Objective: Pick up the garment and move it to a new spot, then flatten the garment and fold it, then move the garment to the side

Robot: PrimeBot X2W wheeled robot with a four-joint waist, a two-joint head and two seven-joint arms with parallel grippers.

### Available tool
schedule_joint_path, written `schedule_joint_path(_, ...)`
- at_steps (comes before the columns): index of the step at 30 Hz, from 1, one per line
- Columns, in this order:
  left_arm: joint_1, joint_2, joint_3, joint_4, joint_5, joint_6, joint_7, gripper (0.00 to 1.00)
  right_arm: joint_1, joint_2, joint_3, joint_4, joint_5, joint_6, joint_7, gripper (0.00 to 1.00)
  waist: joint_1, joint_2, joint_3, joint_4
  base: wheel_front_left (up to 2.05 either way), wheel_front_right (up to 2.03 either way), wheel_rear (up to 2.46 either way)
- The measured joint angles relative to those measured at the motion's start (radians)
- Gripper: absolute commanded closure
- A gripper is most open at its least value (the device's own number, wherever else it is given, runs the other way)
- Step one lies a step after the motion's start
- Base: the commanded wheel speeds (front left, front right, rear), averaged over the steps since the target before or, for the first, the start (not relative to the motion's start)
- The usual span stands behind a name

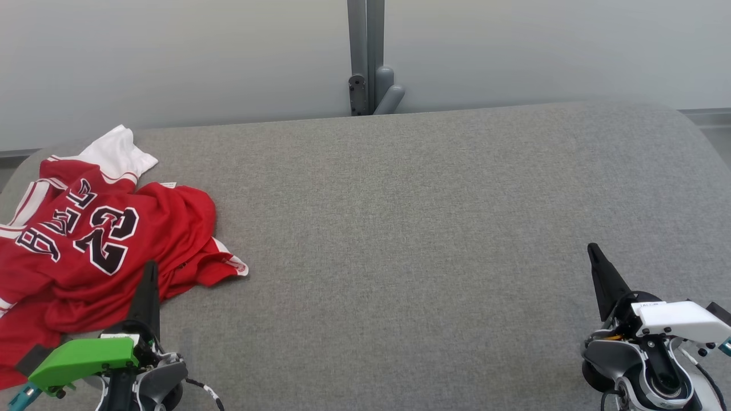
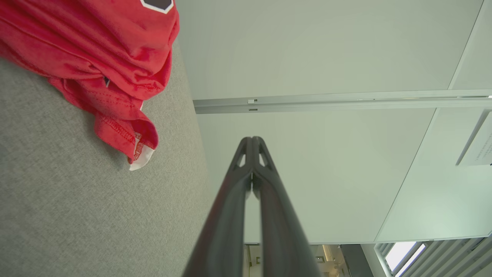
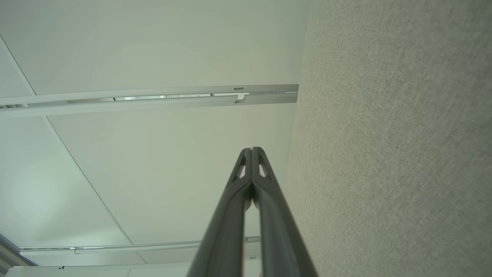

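The garment (image 1: 103,240) is a red basketball jersey with white trim and dark lettering, lying crumpled at the far left of the grey table (image 1: 400,228). In the left wrist view its red hem (image 2: 115,77) bunches at the upper left. My left gripper (image 1: 151,268) is shut with nothing in it, its tips over the jersey's near edge in the head view; the left wrist view shows the same tips (image 2: 252,139) pressed together. At the lower right my right gripper (image 1: 591,248) is shut and empty, far from the jersey, with its tips (image 3: 252,150) meeting.
A pale partition wall runs behind the table, with a grey metal post and bracket (image 1: 368,68) at the middle of the far edge. Bare grey felt stretches across the middle and right of the table.
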Motion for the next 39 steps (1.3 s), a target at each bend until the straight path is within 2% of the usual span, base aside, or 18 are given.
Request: schedule_joint_path(39, 0.0, 0.0, 0.0, 0.0, 0.0, 0.0, 0.0, 1.0, 0.0, 0.0, 0.0, 0.0, 0.0, 0.0, 0.0, 1.0, 0.0, 0.0, 0.0, 0.0, 0.0, 0.0, 0.0)
